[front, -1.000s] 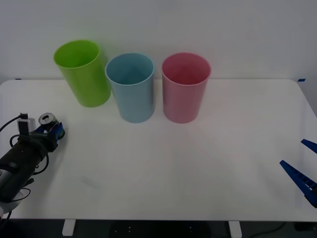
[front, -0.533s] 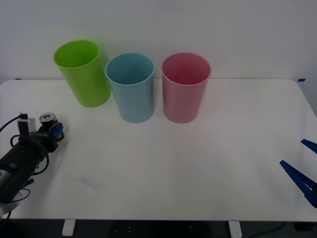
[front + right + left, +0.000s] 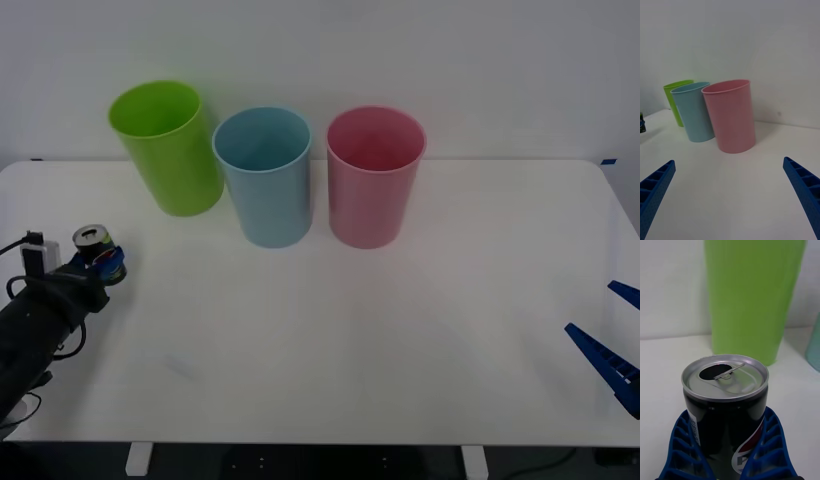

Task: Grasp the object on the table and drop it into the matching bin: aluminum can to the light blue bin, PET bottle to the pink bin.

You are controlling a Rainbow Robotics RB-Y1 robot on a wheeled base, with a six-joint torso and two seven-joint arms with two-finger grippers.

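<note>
Near the table's (image 3: 420, 330) left edge, your left gripper (image 3: 728, 450) has closed its blue fingers around the can (image 3: 92, 241), which has shifted slightly since a moment ago; I judge the grasp made and lifting next. Beyond it along the back edge stand the green bin (image 3: 168, 148), then the light blue bin (image 3: 264, 178), your target, then the pink bin (image 3: 374, 178). The green one sits nearest your path. At the right edge, your right gripper (image 3: 730, 195) waits spread wide.

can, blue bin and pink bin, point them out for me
can (image 3: 725, 373), left wrist view, on its silver top
blue bin (image 3: 268, 205), front view, on its outer wall
pink bin (image 3: 368, 205), front view, on its outer wall
</note>
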